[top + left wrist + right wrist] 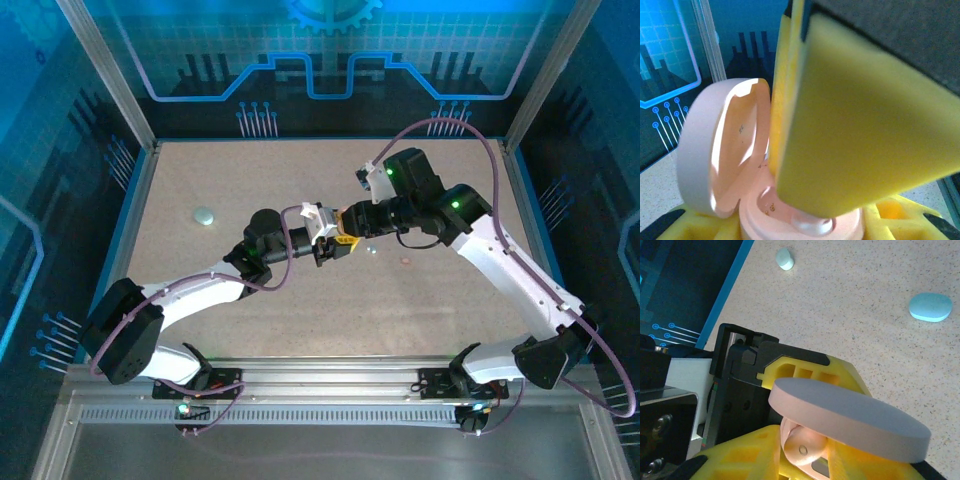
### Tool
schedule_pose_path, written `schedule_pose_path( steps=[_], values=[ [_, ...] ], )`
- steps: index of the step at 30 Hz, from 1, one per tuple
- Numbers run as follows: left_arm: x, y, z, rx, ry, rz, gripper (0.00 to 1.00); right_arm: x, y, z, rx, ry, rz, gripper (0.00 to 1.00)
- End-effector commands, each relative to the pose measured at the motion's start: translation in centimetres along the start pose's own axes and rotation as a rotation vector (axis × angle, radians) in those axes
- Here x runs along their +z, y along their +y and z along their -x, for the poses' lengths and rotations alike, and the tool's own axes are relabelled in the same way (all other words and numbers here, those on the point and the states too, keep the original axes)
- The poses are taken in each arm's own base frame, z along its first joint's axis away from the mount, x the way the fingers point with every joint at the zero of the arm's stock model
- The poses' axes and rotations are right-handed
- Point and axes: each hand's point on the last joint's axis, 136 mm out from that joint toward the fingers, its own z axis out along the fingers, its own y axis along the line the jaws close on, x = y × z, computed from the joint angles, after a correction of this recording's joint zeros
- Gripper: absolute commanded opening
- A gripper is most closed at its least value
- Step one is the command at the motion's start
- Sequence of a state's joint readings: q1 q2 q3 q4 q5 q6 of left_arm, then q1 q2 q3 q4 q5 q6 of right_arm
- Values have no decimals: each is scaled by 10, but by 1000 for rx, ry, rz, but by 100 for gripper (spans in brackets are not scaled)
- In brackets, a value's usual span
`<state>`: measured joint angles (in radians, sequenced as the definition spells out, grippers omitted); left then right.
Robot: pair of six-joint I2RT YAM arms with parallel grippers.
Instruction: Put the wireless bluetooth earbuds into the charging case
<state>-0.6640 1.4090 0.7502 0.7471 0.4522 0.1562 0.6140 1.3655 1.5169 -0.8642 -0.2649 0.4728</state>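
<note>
Top external view showed the two arms meeting near the middle of the table [200,170], the left claw [338,246] and right claw [352,232] nose to nose. A pale oval case [204,215] lay well apart at the left of the frame, and a tiny pink earbud [405,259] sat on the table just right of the claws. In the left wrist view the left claw was clenched on the pink case [752,225], its yellow pads on either side of the base at the bottom edge. The lid [705,150] stood open at the left. One yellow finger [860,125] of the right claw reached down into the base, its tip on a glossy whitish earbud [812,226] seated there. I could not tell whether the right claw was clenched or released. In the right wrist view a pale blue earbud [785,259] lay loose at the upper left, and the pale oval case lay at the upper right.
</note>
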Motion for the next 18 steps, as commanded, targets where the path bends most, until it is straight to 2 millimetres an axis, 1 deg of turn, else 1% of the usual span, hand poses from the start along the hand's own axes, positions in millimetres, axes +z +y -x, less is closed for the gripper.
schedule_pose_path(
  steps=[1, 4, 8, 10, 12, 14, 16, 18],
  values=[
    [1, -1, 31, 42, -91, -5, 32, -9, 2, 4, 9, -13, -5, 36],
    [1, 1, 30, 37, -90, 4, 32, -16, 4, 6, 8, -39, 1, 40],
    [1, 3, 29, 35, -91, 16, 32, -24, 11, 7, -1, -61, 36, 42],
    [1, 6, 27, 32, -87, 32, 32, -30, 17, 7, -14, -73, 69, 42],
    [0, 10, 25, 29, -82, 58, 32, -42, 25, 7, -46, -104, 108, 43],
    [-1, 14, 22, 24, -69, 84, 32, -59, 31, 9, -83, -163, 131, 44],
    [-2, 17, 17, 20, -53, 108, 32, -79, 25, 13, -103, -253, 97, 44],
    [-3, 21, 16, 21, -54, 132, 32, -95, 3, 17, -87, -346, 6, 44]
  ],
)
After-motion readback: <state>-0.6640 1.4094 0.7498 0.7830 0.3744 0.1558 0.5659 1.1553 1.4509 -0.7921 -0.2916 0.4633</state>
